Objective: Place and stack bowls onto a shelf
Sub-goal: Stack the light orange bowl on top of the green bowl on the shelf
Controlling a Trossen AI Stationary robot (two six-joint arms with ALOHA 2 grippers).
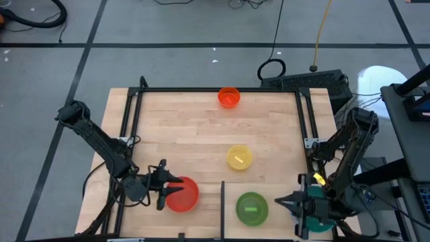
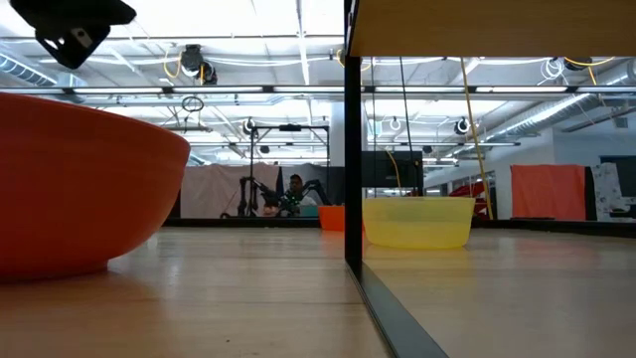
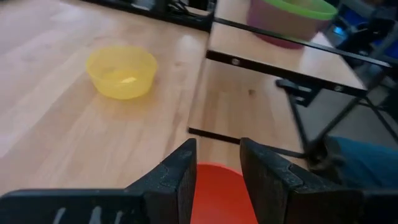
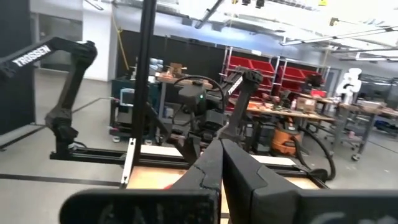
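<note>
The left end effector is seen at the near left of the tabletop, its fingers part-open and held above the red bowl, clear of its rim; nothing is gripped. The shelf stands just right of the thin dark divider, and a green bowl nested in a pink bowl is already seated on it. The yellow bowl and the orange bowl are left on the tabletop, well apart. The right end effector is held closed and empty above the shelf. Risks are noted: a rim pinch is shallow, so the red bowl may tilt or slip when lifted; the divider may be struck if the bowl is carried across too low; the seated stack may be knocked on placement.
</note>
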